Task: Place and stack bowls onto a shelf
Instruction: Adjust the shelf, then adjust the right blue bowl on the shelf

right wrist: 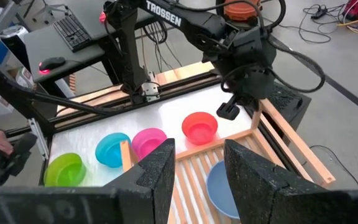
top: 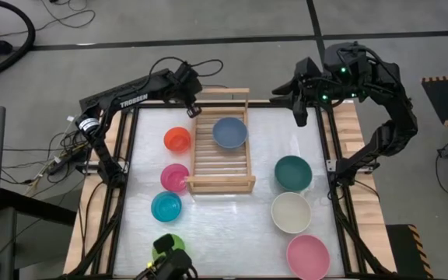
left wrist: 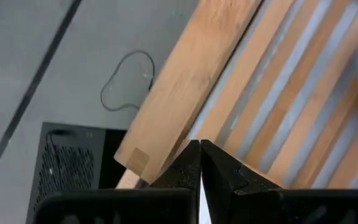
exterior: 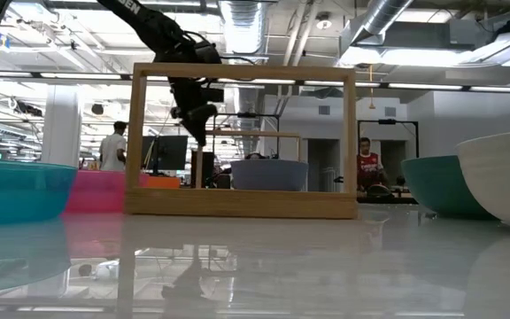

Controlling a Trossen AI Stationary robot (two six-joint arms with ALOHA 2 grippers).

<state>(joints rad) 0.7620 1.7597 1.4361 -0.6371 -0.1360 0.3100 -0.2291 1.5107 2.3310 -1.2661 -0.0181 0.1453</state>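
While the left gripper [top: 194,111] hangs clenched and empty at the wooden shelf's [top: 221,183] far corner rail, any nudge could skew it, sliding the grey-blue bowl [top: 229,132] resting inside; the right gripper [top: 300,118] waits parted, holding nothing.

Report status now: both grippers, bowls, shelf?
Left gripper shut at shelf far corner. Right gripper open, empty. Grey-blue bowl on shelf. Nothing blocking.

Shelf [top: 221,155]: on the counter [top: 232,225], directly below the left end effector [top: 194,110], which hangs over its far left corner.
Bowl on shelf [top: 229,132]: just right of the left end effector.
Four smaller bowls [top: 176,140]: in a column nearer than it, left of the shelf.
Three larger bowls [top: 292,173]: nearer than the right end effector [top: 299,117], right of the shelf.
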